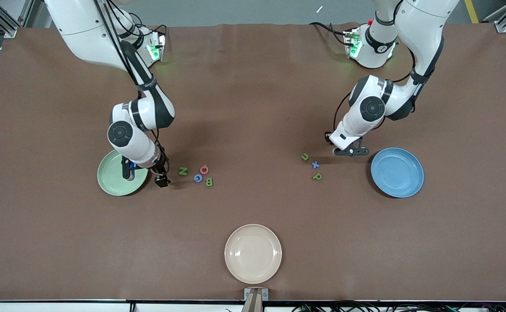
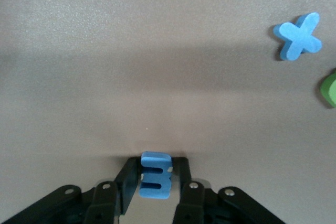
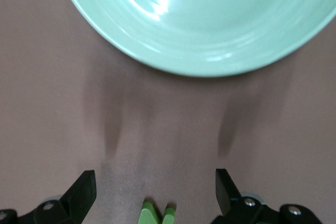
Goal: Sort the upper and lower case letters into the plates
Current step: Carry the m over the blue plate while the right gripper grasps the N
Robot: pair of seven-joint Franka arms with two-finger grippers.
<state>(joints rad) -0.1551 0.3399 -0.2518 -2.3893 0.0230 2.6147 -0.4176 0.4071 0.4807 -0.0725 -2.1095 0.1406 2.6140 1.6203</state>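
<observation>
Left end effector clamped on blue letter — blue x near; right end effector agape beside green plate.

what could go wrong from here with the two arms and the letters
The left gripper pinches a small blue letter by its two sides; it may twist or slip on the way to the blue plate.

The right gripper stands open, a green letter between its fingers and the pale green plate close by; a skewed closing might push the letter away or nudge the plate.
</observation>
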